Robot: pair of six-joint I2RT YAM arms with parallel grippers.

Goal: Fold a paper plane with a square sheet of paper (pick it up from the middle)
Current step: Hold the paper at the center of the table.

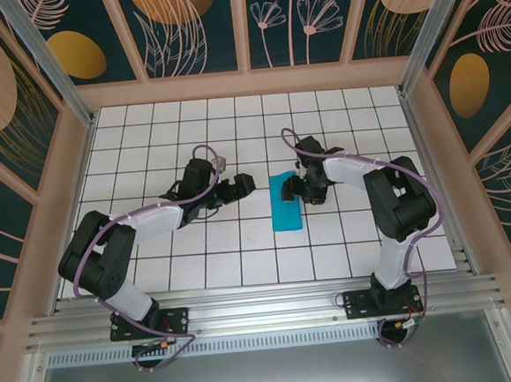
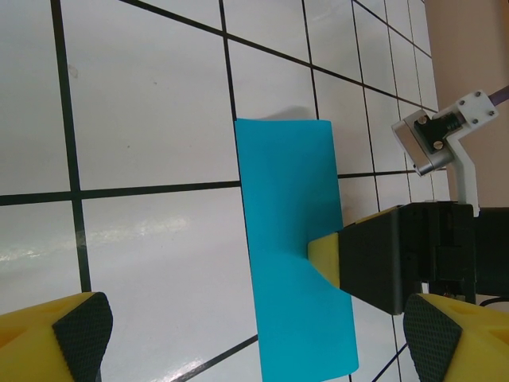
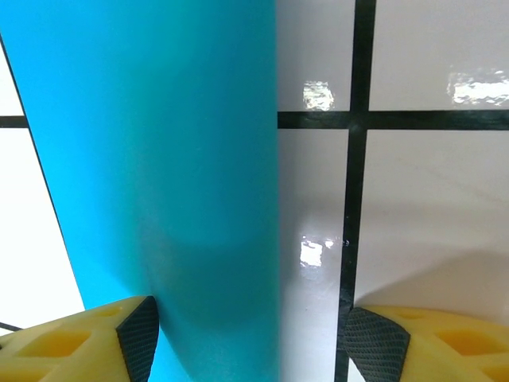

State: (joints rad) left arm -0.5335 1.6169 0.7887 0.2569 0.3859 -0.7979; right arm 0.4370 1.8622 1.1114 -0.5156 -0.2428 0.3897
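Right gripper (image 3: 250, 334): jaws apart, nothing clamped. One pad sits over the paper and the other over bare tile, with the sheet's long edge running between them. Left gripper (image 1: 242, 188): jaws wide apart, empty, low over the table (image 1: 198, 249).

Risk: closing here likely drags the pads along the glossy tile. That would shove or buckle the thin sheet instead of lifting its edge, so the crease goes skew. Catching only one layer is also possible.

The square sheet of paper (image 1: 285, 211) is folded to a narrow strip and lies flat mid-table. Its right long edge is under the right gripper; the left gripper is near but not touching.
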